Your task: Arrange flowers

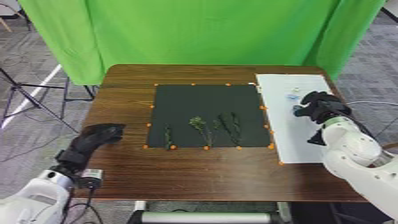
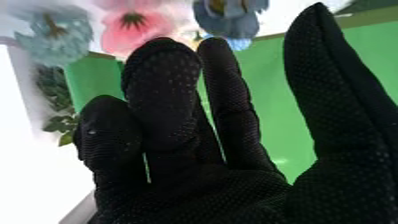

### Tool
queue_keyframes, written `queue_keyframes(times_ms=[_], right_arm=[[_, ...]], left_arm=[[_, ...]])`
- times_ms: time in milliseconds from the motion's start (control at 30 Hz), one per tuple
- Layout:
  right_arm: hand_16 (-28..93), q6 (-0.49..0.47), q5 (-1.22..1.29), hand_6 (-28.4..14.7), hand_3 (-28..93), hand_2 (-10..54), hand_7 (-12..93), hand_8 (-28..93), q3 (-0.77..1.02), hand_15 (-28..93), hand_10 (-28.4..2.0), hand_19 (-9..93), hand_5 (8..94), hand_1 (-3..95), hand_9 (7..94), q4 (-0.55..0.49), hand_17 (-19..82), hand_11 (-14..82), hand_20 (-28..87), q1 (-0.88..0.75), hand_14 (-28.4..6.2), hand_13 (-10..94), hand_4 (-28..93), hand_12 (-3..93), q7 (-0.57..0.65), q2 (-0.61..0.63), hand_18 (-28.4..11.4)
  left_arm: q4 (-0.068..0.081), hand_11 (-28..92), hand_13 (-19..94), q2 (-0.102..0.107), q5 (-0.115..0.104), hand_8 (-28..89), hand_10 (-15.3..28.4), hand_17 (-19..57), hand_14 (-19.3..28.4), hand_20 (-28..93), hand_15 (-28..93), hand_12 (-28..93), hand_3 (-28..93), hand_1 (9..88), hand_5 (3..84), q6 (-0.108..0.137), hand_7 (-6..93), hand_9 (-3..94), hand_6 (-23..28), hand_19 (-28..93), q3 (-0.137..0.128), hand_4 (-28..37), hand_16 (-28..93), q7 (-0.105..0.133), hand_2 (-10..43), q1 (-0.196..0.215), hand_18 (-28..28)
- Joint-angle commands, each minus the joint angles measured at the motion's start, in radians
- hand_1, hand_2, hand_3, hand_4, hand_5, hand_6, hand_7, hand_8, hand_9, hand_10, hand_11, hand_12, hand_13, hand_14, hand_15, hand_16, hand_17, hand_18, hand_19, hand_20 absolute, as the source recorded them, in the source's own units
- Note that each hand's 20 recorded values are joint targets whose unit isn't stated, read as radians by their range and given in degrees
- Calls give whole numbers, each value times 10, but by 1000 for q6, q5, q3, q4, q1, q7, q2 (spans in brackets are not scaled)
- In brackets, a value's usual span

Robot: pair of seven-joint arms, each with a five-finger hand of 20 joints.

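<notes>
Head view: I have the right hand (image 1: 325,105) at right of frame over the white sheet (image 1: 289,132), near small pale flowers (image 1: 293,96). Green sprigs (image 1: 198,122) on the black mat (image 1: 195,100), centre. Left hand (image 1: 105,133) at left of frame.

Right wrist view: fingers long, slightly bent, thumb wide apart, grasp empty. Pink flower (image 2: 133,36) and bluish flowers (image 2: 55,42) by the fingertips; contact, I can't tell.

A green curtain (image 1: 209,35) hangs behind the brown table (image 1: 204,177), a black tripod (image 1: 16,86) standing on grey carpet (image 1: 35,147).
</notes>
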Motion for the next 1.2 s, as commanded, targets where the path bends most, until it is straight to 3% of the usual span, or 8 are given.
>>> queue_keyframes(times_ms=[33, 167, 367, 467, 700, 867, 1067, 1200], right_arm=[[329, 17, -11, -13, 643, -95, 157, -40, -18, 573, -162, 925, 540, 367, 607, 17, 564, 102, 430, -14, -48, 826, -112, 230, 15, -16, -135], [329, 46, -11, -9, 644, -95, 169, -43, -30, 584, -156, 930, 550, 394, 620, 22, 567, 112, 438, -22, -45, 830, -123, 230, 21, -21, -132], [328, 143, -27, 4, 639, -95, 200, -58, -76, 600, -136, 932, 589, 452, 679, 37, 583, 144, 477, -14, -36, 847, -142, 224, 17, -23, -128], [329, 198, -32, 4, 588, -95, 210, 86, -109, 613, -129, 932, 630, 508, 730, 41, 598, 174, 515, -2, -30, 862, -160, 223, 10, -23, -126], [334, 286, -52, 9, 529, -95, 242, 130, -157, 630, -103, 932, 735, 597, 857, 47, 625, 118, 563, 24, -23, 883, -150, 368, -20, -13, -126], [337, 291, -41, 10, 538, -95, 249, 119, -83, 629, -100, 932, 753, 607, 881, -48, 630, 119, 568, 4, -22, 887, -155, 378, -30, 31, -124], [340, 246, 62, 7, 540, -95, 251, 115, -134, 628, -105, 932, 759, 604, 883, -199, 631, 119, 570, 146, -18, 887, -146, 379, -99, 50, -123], [342, 191, 140, 7, 542, -95, 251, 112, -289, 627, -109, 932, 759, 603, 879, -243, 630, 117, 570, 330, -11, 881, -146, 378, -163, 12, -121]], left_arm=[[44, 194, 309, 52, -145, -67, 155, 61, 179, 115, 154, 100, 587, 297, 429, 412, 168, 407, 51, 90, 114, -204, -38, 289, -1, 12, 113], [44, 198, 305, 59, -213, -73, 152, 68, 169, 116, 145, 95, 619, 276, 426, 495, 179, 410, 49, 66, 113, -237, -41, 354, 16, 8, 93], [43, 209, 315, 61, -252, -80, 151, 73, 168, 120, 156, 95, 632, 268, 437, 497, 196, 417, 49, 63, 77, -247, -42, 360, 18, 9, 91], [43, 211, 318, 61, -253, -82, 151, 73, 171, 121, 159, 94, 635, 266, 441, 492, 200, 419, 49, 63, 59, -248, -42, 361, 18, 5, 92], [36, 214, 336, 61, -273, -82, 153, 74, 176, 122, 169, 95, 635, 265, 444, 478, 204, 425, 49, 65, 19, -247, -41, 362, 18, 17, 99], [30, 215, 344, 55, -298, -82, 154, 76, 177, 122, 170, 95, 636, 264, 450, 416, 205, 440, 49, 68, -24, -243, -44, 352, 15, 43, 102], [4, 210, 353, 35, -278, -81, 156, 80, 180, 121, 167, 95, 633, 263, 457, 296, 198, 451, 52, 68, -138, -239, -45, 280, 13, 128, 103], [-2, 207, 354, 40, -273, -78, 157, 81, 181, 121, 166, 96, 628, 264, 459, 277, 194, 453, 53, 69, -181, -238, -44, 259, 18, 158, 104]])
